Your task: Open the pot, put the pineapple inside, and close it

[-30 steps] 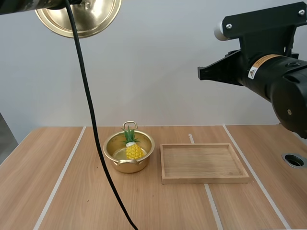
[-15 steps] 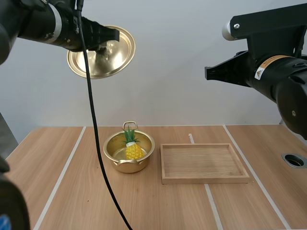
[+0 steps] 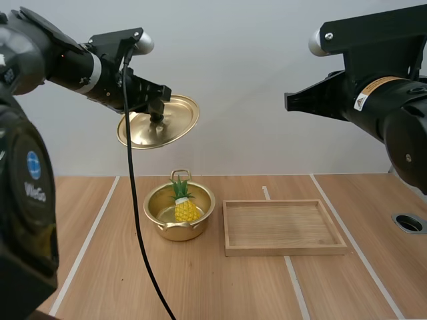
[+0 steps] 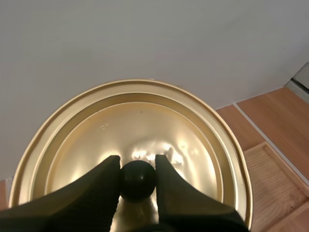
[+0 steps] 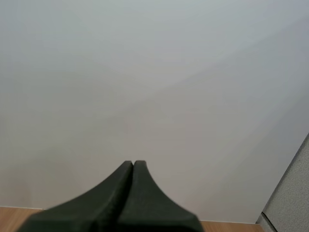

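Upper left of the high view: your left gripper [image 3: 157, 114] pinches the black knob [image 4: 138, 179] of the gold lid [image 3: 172, 127], which hangs tilted in the air above the open pot [image 3: 175, 231]. The pineapple [image 3: 185, 208] stands inside the pot at the centre of the table [image 3: 100, 267], with a wooden tray [image 3: 285, 250] just to the right. Your right gripper [image 5: 133, 165] hangs at upper right, its fingers pressed together on nothing

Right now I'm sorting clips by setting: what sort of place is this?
Likely a robot test bench, not a kitchen: a wooden table, an empty tray, and the left pincer holding the lid above the pot.
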Tool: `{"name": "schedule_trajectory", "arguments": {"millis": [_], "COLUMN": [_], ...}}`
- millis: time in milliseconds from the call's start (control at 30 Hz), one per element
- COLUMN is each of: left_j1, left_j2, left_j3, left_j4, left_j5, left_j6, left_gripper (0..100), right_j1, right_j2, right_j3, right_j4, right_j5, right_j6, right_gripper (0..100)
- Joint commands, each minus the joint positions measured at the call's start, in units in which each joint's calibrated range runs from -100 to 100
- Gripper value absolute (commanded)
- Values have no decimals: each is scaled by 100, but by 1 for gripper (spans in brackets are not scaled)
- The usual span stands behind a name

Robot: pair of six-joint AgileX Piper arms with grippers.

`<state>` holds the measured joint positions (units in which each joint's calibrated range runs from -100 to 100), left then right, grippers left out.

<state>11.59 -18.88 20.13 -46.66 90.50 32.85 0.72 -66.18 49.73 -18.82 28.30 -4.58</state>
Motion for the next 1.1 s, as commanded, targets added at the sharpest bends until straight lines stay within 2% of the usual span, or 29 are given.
{"name": "schedule_trajectory", "arguments": {"millis": [0,300,467,567,700,867,1067], "left_j1": [-5,-23,-297,-502,-627,-628,-628], "left_j2": [181,543,561,561,561,573,808], "left_j3": [-39,-39,218,604,1179,1685,1972], "left_j4": [-110,-9,192,230,261,248,211], "left_j5": [241,764,385,-382,-1524,-2518,-2531], "left_j6": [43,224,237,237,274,510,701], "left_gripper": [0,0,0,0,0,0,0], "right_j1": [-19,-19,-19,-19,-19,-19,-19], "right_j2": [-67,-67,-67,-67,-67,-67,-67], "right_j3": [-59,-59,-59,-59,-59,-59,-59], "right_j4": [71,440,430,329,161,91,113], "right_j5": [-50,-50,-50,-50,-50,-50,-50], "right_j6": [9,9,9,9,9,9,9], "right_gripper": [0,0,0,0,0,0,0]}}
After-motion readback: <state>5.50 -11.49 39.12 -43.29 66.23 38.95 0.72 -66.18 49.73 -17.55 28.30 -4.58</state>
